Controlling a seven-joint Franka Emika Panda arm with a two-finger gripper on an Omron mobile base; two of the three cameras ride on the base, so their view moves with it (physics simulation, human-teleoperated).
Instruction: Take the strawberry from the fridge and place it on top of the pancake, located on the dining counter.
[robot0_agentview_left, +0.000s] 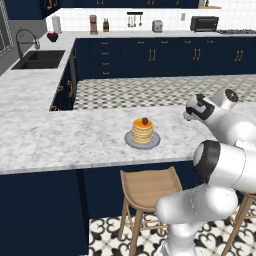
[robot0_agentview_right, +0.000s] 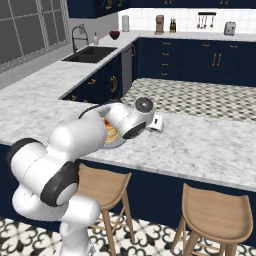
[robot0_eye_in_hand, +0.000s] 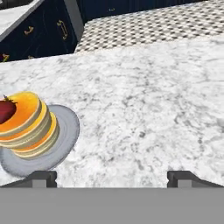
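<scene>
**Strawberry sitting on the pancake stack, claw spread and empty beside it**

In the left base view, a dark sink (robot0_agentview_left: 40, 59) is lying in the far bench at the left, with a curved faucet (robot0_agentview_left: 24, 39) rising behind it. Moving right, the marble bench (robot0_agentview_left: 60, 135) is carrying a round grey plate (robot0_agentview_left: 131, 142), and the pancake (robot0_agentview_left: 142, 131) stack is resting on that plate. The strawberry (robot0_agentview_left: 145, 121) is sitting on top of the stack, touching the uppermost pancake. A wooden stool (robot0_agentview_left: 147, 187) is standing below the bench edge, just under the plate. Further right, the claw (robot0_agentview_left: 187, 115) is hovering over the bench, well clear of the plate, with nothing between its tips.

In the hand view, the strawberry (robot0_eye_in_hand: 6, 110) is showing at the left edge, perched on the pancake (robot0_eye_in_hand: 27, 124), and the plate (robot0_eye_in_hand: 65, 131) is spreading out beneath. The two dark fingertips (robot0_eye_in_hand: 41, 178) are standing wide apart at the bottom, pinching nothing, over bare marble (robot0_eye_in_hand: 144, 109).

In the right base view, the arm is covering most of the pancake (robot0_agentview_right: 111, 133), and the claw (robot0_agentview_right: 156, 123) is pointing right, above the bench (robot0_agentview_right: 210, 145). A second stool (robot0_agentview_right: 215, 215) is standing at the right.
</scene>
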